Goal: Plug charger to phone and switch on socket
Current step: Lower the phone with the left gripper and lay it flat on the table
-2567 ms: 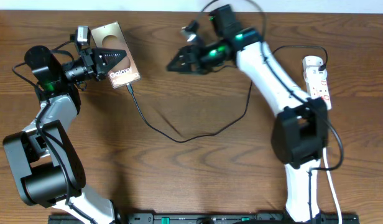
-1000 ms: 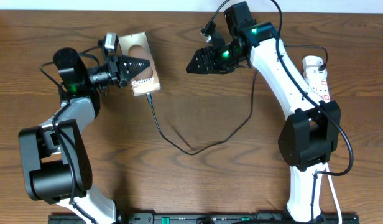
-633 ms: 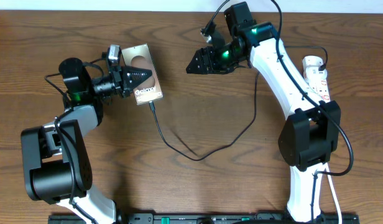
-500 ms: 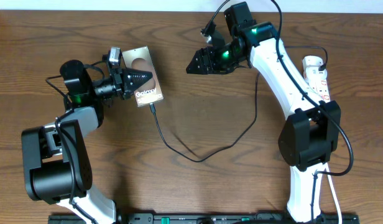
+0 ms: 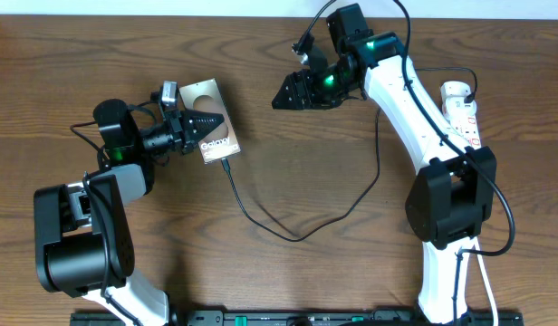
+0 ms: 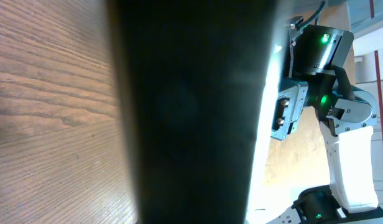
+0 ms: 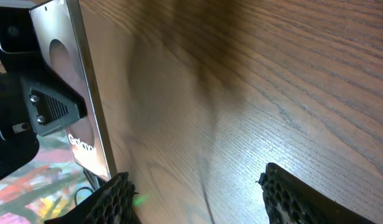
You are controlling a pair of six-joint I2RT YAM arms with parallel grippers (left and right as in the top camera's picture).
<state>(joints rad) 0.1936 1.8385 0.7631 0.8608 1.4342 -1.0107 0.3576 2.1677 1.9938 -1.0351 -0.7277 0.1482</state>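
Overhead view: the phone (image 5: pixel 217 145) sits left of centre, lower and further right than a second ago. It is clamped in the left gripper (image 5: pixel 209 121), jaws pressed together on it. The charger (image 5: pixel 288 234) trails along, its tip seemingly seated at the phone's lower edge and its slack looping through mid-frame. The right gripper (image 5: pixel 284 96) hangs upper centre, now still, jaws apart and empty. Plugging looks done; the socket (image 5: pixel 462 110) at the right edge awaits switching.
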